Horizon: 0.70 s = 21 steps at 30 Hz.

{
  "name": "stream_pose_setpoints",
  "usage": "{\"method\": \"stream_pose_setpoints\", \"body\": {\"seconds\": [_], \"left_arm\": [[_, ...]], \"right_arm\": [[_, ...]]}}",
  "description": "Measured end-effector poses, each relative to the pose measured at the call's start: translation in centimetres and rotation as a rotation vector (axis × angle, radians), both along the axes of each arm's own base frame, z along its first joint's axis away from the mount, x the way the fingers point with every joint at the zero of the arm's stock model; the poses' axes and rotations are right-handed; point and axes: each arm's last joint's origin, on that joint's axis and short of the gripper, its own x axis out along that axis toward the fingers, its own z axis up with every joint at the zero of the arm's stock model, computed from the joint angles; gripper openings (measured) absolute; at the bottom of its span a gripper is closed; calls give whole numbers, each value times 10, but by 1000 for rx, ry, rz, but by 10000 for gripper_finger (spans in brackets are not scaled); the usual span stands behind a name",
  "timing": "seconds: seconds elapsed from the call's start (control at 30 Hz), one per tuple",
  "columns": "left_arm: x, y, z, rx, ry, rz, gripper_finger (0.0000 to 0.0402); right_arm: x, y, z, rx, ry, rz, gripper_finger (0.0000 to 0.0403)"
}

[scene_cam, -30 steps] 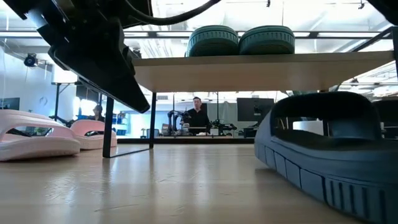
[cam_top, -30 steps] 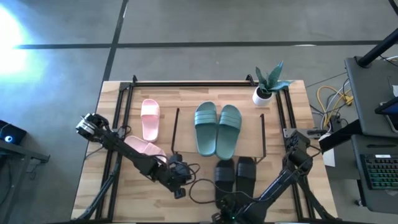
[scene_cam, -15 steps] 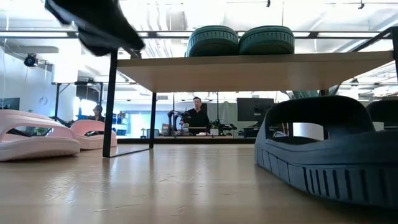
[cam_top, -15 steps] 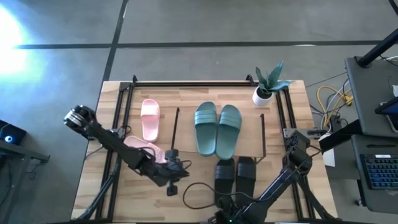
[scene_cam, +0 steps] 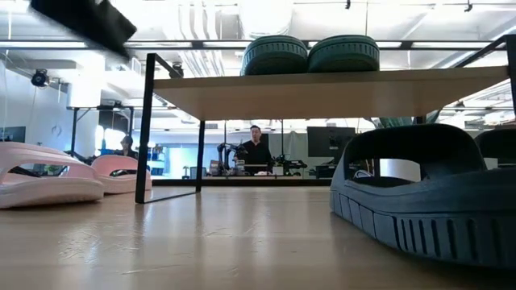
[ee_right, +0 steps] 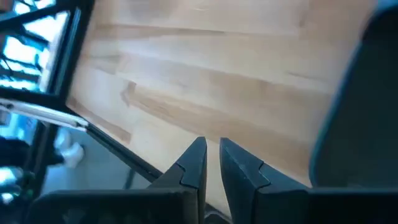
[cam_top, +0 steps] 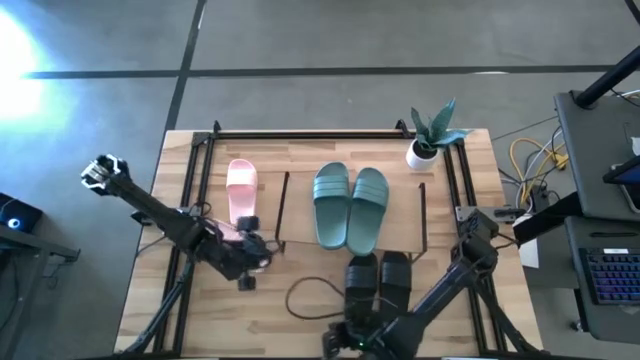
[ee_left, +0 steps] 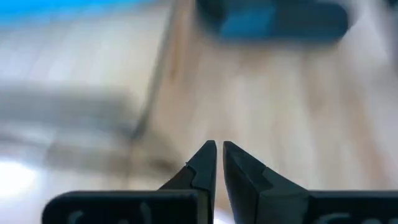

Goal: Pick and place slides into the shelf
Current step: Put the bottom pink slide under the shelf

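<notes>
Two teal slides (cam_top: 349, 207) lie side by side on the shelf's light-wood board (scene_cam: 339, 90). Two black slides (cam_top: 379, 283) rest on their soles on the table in front of the shelf. One pink slide (cam_top: 241, 190) lies left of the shelf. The second pink slide (cam_top: 218, 231) is partly hidden under my left arm. My left gripper (ee_left: 219, 149) is shut and empty, and hangs above the table near that second pink slide (cam_top: 262, 255). My right gripper (ee_right: 211, 149) is shut and empty, at the table's near edge left of the black slides (cam_top: 338, 342).
A potted plant (cam_top: 430, 135) stands at the far right corner. A loose black cable (cam_top: 310, 297) loops over the table left of the black slides. The shelf's thin black end frames (cam_top: 283, 212) stand upright. Bare wood lies under the shelf board and near the front left.
My left gripper has risen and drawn back from the near middle toward the table's left, rolling somewhat; in the low view it has climbed almost out of the picture. My right gripper has lifted a little. The near black slide has settled slightly flatter.
</notes>
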Motion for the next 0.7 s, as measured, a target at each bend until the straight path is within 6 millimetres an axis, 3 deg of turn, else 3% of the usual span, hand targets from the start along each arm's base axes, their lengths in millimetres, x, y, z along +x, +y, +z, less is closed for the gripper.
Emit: {"method": "stream_pose_setpoints", "body": {"seconds": [0.17, 0.27, 0.4, 0.53, 0.7], "left_arm": [[-44, 27, 2, -59, 237, 196, 15], [-66, 40, 9, -82, 273, 274, 15], [-82, 50, 20, -138, 217, 280, 15], [-95, 58, 25, -163, 199, 292, 15], [-115, 70, 18, -201, 286, 480, 15]], "right_arm": [[14, -14, 1, -1, 108, 127, 38], [21, -21, 1, 33, 116, 117, 38], [29, -19, 7, 86, 42, 100, 38], [22, -10, 12, 84, 23, 108, 38], [17, -10, 9, 82, 90, 130, 38]]}}
